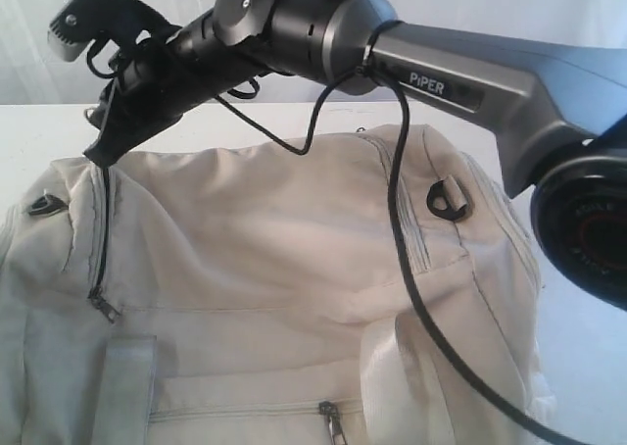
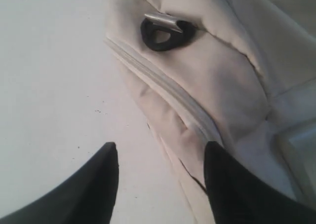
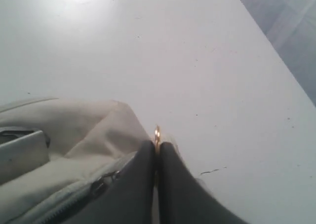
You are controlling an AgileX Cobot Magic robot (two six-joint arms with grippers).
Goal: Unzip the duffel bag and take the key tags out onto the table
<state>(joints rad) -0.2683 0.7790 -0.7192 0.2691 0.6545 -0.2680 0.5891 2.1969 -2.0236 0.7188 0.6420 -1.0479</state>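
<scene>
The beige duffel bag (image 1: 265, 229) fills the lower exterior view on the white table (image 1: 39, 131). My right gripper (image 1: 103, 154) reaches across to the bag's left end, at the top of a closed dark zipper (image 1: 99, 239). In the right wrist view that gripper (image 3: 158, 144) is shut on a small brass-coloured zipper pull (image 3: 157, 133) at the bag's edge. My left gripper (image 2: 162, 145) is open, with bare table and the bag's seam (image 2: 168, 88) between its fingers, touching nothing. The key tags are hidden.
A black strap ring (image 2: 165, 34) sits on the bag's end near the left gripper, and another (image 1: 451, 198) on the right side. Webbing straps (image 1: 122, 386) and a front pocket zipper (image 1: 333, 420) lie low. The arm's cable (image 1: 402, 220) drapes over the bag. The table edge (image 3: 276, 46) is close.
</scene>
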